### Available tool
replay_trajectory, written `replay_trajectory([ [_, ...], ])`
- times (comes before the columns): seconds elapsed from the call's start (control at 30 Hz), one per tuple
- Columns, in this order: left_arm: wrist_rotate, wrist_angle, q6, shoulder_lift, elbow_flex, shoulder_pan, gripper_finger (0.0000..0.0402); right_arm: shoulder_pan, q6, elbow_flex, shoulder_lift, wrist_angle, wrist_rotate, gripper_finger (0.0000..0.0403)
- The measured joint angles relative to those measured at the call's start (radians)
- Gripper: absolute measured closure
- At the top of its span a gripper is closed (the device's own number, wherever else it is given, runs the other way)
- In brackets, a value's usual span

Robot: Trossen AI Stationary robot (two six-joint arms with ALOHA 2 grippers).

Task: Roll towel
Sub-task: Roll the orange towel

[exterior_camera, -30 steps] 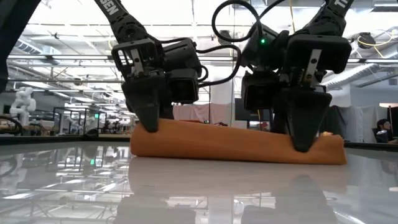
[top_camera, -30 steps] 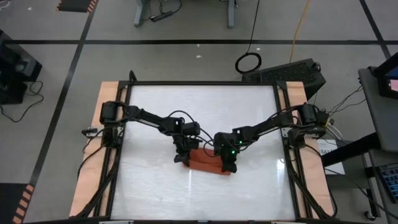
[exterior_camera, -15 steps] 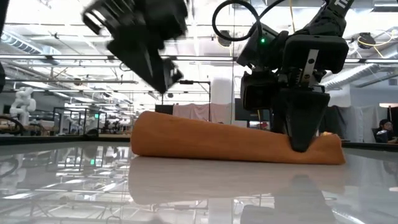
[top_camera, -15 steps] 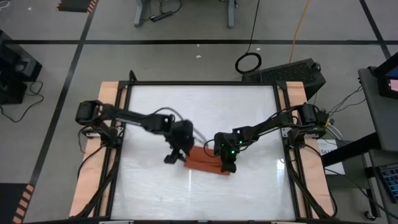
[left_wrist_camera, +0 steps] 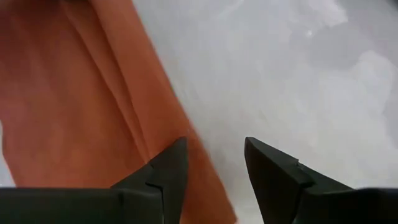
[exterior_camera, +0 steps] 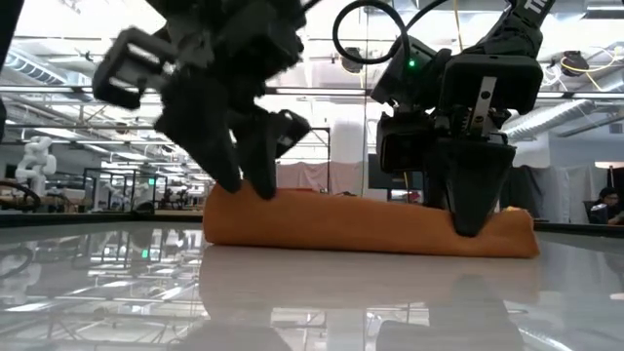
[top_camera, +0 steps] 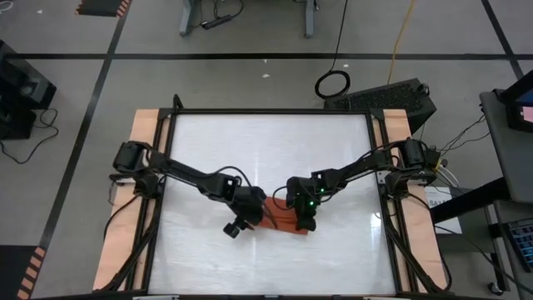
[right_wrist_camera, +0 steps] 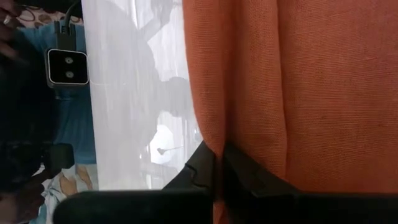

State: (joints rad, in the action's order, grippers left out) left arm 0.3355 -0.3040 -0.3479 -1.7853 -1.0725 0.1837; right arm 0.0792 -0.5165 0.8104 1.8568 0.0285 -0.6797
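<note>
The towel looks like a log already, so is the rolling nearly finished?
Mostly, it seems. The towel already lies as a roll on the table. The right gripper pinches one end; the left gripper, open, sits at the other. Finishing and letting go remain.

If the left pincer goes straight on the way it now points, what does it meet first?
Probably the towel. The open left pincer points down at the towel's edge, one finger over the cloth and the other over the bare white table. Depth is unclear, so the table could come first.
</note>
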Motion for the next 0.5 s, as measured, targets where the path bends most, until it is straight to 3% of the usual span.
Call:
replay_trajectory([
  [0.23,-0.063,0.008,-0.001,-0.026,0.0,-0.015,0.0237,0.0,0.001,0.0,-0.002,-0.001,0.0,0.0399],
  [0.5,-0.021,0.005,-0.001,-0.042,-0.001,-0.047,0.0237,-0.001,-0.001,-0.001,-0.004,-0.002,-0.001,0.0399],
])
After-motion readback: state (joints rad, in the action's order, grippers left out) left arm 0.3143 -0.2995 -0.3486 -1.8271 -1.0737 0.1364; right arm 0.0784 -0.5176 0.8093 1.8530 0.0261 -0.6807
